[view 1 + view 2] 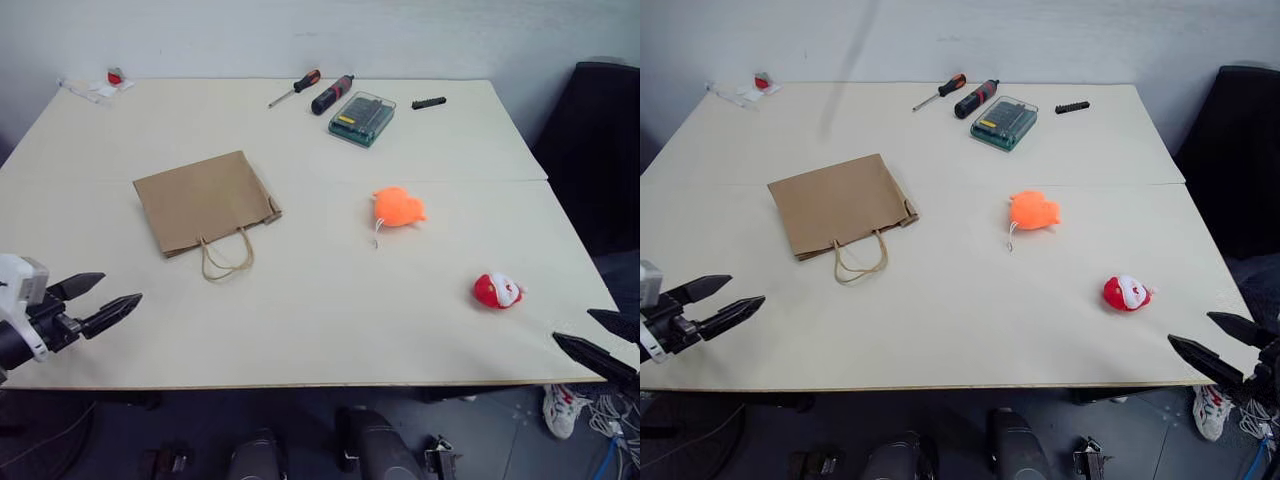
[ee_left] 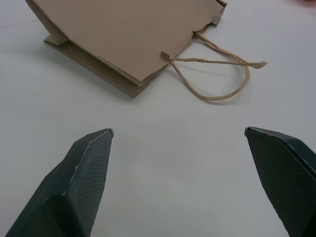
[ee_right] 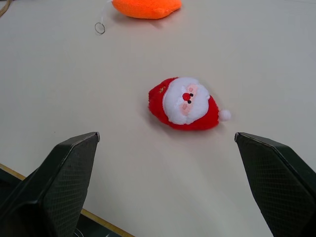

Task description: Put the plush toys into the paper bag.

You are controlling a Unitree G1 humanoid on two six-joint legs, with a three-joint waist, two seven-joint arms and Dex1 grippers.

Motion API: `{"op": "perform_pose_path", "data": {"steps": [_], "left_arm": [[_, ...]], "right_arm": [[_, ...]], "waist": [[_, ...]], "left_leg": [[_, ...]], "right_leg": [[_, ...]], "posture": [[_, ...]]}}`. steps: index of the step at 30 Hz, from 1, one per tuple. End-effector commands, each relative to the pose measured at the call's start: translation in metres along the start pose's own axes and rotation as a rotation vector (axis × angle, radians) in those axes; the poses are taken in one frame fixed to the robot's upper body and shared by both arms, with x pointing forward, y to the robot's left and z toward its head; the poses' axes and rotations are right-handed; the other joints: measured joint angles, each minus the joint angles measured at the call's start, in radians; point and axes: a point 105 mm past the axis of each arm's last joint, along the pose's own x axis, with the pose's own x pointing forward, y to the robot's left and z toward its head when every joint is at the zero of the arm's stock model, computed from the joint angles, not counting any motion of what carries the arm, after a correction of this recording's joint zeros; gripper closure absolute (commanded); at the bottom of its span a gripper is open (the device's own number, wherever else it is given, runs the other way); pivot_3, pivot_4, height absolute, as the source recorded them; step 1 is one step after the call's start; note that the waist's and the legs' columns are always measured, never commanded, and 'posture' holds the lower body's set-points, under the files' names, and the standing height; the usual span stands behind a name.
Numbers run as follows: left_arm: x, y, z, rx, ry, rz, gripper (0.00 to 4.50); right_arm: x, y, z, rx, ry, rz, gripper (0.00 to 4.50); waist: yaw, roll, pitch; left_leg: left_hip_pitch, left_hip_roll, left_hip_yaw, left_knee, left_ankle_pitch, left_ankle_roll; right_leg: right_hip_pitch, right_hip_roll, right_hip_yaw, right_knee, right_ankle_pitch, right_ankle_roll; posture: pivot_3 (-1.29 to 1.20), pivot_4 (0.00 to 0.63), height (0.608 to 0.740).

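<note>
A creased brown kraft paper bag (image 1: 205, 202) with twisted-cord handles lay flat on the pale table (image 1: 300, 320), left of centre. The rounded orange plush toy (image 1: 398, 207) sat well to its right, and the red-and-white Santa plush toy (image 1: 497, 291) lay nearer the front right corner. The left gripper (image 1: 108, 298) hovered at the front left edge, jaws spread and empty. The right gripper (image 1: 597, 338), likewise spread and empty, faced the Santa toy.

I can't read any text, label, brand or number anywhere here; the paper bag (image 1: 205, 203) looks plain, with no print.
</note>
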Motion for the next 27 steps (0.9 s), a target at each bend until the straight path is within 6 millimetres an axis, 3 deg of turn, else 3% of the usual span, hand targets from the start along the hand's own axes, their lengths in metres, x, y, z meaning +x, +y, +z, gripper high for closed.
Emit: {"op": "perform_pose_path", "data": {"steps": [1,9,16,23,27], "left_arm": [[-0.002,0.002,0.008,0.066,-0.005,0.013,0.03],[0.002,-0.002,0.005,0.066,-0.002,-0.004,0.03],[0.01,-0.01,0.014,0.121,0.017,-0.074,0.03],[0.03,-0.032,0.035,0.353,0.076,-0.257,0.03],[0.069,-0.032,0.046,0.688,0.093,-0.317,0.03]], "right_arm": [[-0.002,-0.002,0.008,-0.034,-0.023,-0.014,0.0],[0.0,-0.006,0.011,-0.034,-0.044,-0.037,0.0],[0.003,0.0,0.02,-0.049,-0.069,-0.026,0.0],[0.017,0.053,0.037,-0.12,-0.013,0.256,0.0],[0.043,0.108,0.051,-0.244,-0.02,0.527,0.0]], "waist": [[0.0,0.0,0.0],[0.0,0.0,0.0],[0.001,0.0,0.0],[0.004,0.0,0.0],[0.007,0.0,0.0]], "left_leg": [[0.0,0.0,0.0,0.0,0.0,0.0],[0.0,0.0,0.001,0.0,0.0,0.0],[0.0,0.0,0.001,0.0,0.0,0.0],[0.0,0.0,0.001,0.001,0.0,0.0],[0.001,-0.001,0.001,0.002,0.001,0.0]], "right_leg": [[0.0,0.0,0.0,0.0,0.0,0.0],[0.0,0.0,0.001,-0.001,0.0,0.0],[0.0,0.0,0.0,0.0,0.0,0.0],[0.0,0.0,0.0,0.001,0.0,0.0],[0.001,0.0,0.001,0.001,0.002,0.0]], "posture": [[0.0,0.15,0.74],[0.0,0.15,0.74],[0.0,0.15,0.74],[0.0,0.15,0.74],[0.0,0.15,0.74]]}}
